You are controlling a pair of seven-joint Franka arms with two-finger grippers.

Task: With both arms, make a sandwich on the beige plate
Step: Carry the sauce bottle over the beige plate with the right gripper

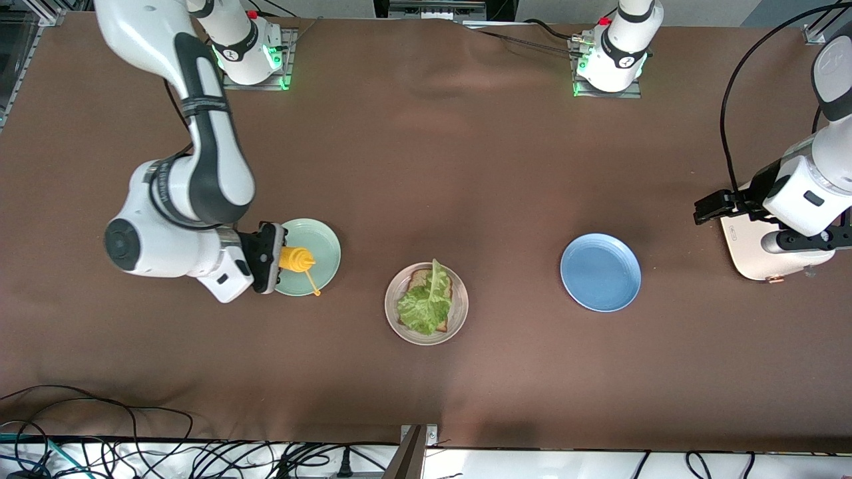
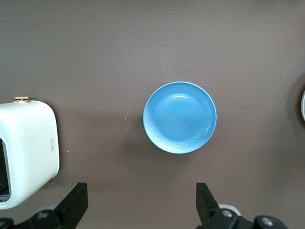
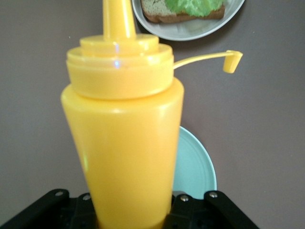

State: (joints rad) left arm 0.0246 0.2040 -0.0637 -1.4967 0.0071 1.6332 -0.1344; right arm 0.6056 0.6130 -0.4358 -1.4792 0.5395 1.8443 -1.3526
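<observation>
Right gripper [image 1: 269, 258] clamped on yellow squeeze bottle [image 1: 296, 259], held over mint-green plate [image 1: 324, 247], nozzle aimed toward beige plate [image 1: 458, 318] nearby; toast and lettuce [image 1: 426, 303] lie there, uncovered. Left gripper [image 2: 142, 204] spread, empty, waiting above blue plate [image 2: 179, 117].

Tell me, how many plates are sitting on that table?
3. The mint-green plate lies toward the right arm's end, under the yellow squeeze bottle. The beige plate, in the middle, holds toast and lettuce. The blue plate sits toward the left arm's end.
</observation>
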